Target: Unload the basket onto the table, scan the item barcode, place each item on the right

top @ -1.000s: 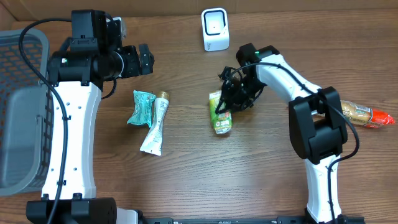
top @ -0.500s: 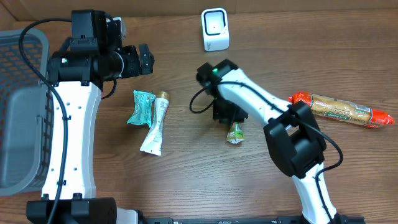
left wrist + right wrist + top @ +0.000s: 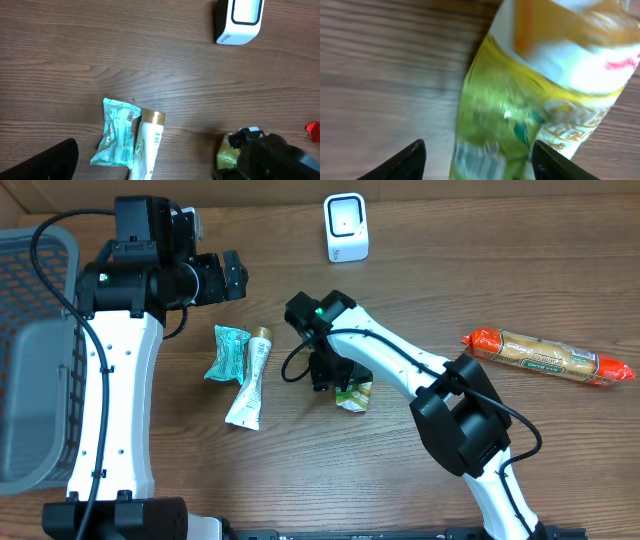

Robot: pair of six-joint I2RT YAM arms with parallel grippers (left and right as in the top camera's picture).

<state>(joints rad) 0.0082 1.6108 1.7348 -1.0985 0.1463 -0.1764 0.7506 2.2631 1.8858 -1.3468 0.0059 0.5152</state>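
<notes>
- Since a second ago the right arm has swung leftward across the worktop (image 3: 430, 290), and the green pouch (image 3: 353, 393) has shifted, ending a little nearer the front edge and turned.
- That swing has uncovered the long red-ended sausage pack (image 3: 545, 357), which lies whole near the right edge.
- Right tool (image 3: 325, 370): its jaws are apart. In the wrist view the two dark fingers (image 3: 400, 162) stand on either side of the pouch (image 3: 520, 115), with bare wood showing between the one finger and the pouch. Whether the other finger touches it I cannot tell.
- The pouch lies on the worktop about midway between the left and right edges, well in front of the white scanner (image 3: 346, 227), which stands by the back edge.
- Left tool (image 3: 225, 277): jaws spread wide, nothing between them, held above the back left part of the worktop.
- A teal packet (image 3: 225, 352) and a white tube (image 3: 250, 385) with a gold cap lie touching, left of the pouch.
- A grey basket (image 3: 40, 280) sits at the left edge.
</notes>
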